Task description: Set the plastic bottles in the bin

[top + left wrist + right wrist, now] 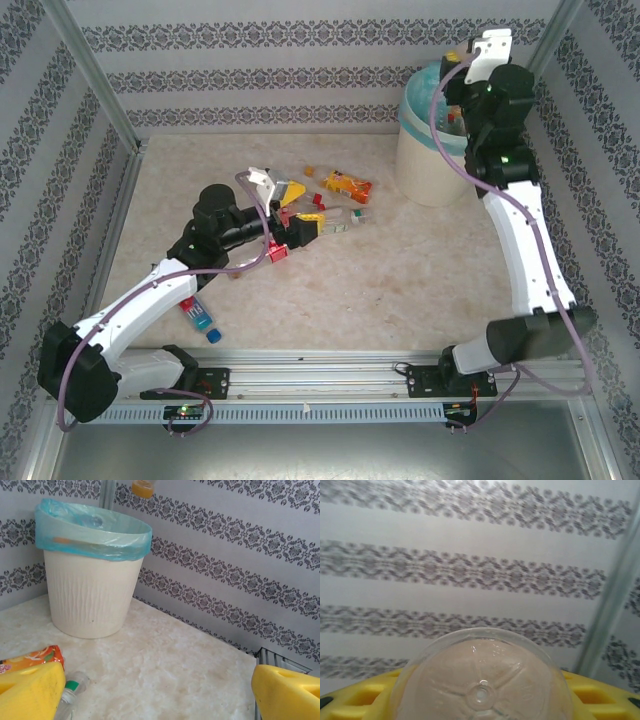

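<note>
Right gripper (458, 62) grips a bottle (481, 680) over bin (430, 170) at 1 o'clock; left gripper (160, 695) spread wide, empty; perhaps six bottles (345, 185) left at tabletop (400, 270) centre.

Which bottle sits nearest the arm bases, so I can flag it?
Find the metal rail along the table's near edge, then the left arm's white forearm. Beside it lies one bottle alone, blue-capped, far from the red and orange pile.

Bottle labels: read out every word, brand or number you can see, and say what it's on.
None can be read.
Orange-label bottle: print blurred.
Bottles on the table: labels too small.
Held bottle: clear base, no print.
Bin: no print shows.
</note>
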Robot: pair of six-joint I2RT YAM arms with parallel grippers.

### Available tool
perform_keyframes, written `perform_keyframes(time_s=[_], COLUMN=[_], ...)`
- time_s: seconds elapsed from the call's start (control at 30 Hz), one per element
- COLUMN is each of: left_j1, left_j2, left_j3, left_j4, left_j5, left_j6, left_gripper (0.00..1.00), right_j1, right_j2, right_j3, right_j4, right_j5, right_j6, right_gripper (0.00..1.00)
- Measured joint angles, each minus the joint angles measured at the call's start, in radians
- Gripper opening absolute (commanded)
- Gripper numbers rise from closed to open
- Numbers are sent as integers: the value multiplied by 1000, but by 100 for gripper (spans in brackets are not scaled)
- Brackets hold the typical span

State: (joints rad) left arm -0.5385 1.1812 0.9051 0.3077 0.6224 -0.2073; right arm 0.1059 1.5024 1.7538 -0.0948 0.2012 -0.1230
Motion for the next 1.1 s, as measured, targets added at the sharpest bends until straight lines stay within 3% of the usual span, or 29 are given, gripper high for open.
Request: perform_keyframes(time_s=[0.37, 0.6, 0.87, 1.1], left_j1=[-31, -38, -38, -38], left_j2=[-1, -5, 0, 3], left_j3=[1, 1, 1, 1], left_j4=[-18, -39, -71, -81], left_j5=[-71, -109, -133, -150], left_j6=[-3, -2, -2, -3], left_gripper=[95, 95, 95, 95], right_j1=[-42, -127, -171, -172], right_j2=[291, 315, 333, 344], right_j3=[76, 76, 77, 90], right_j4=[-6, -36, -74, -109], right_j5=[182, 192, 149, 125], right_j6=[-64, -31, 45, 65], right_gripper=[42, 46, 70, 70])
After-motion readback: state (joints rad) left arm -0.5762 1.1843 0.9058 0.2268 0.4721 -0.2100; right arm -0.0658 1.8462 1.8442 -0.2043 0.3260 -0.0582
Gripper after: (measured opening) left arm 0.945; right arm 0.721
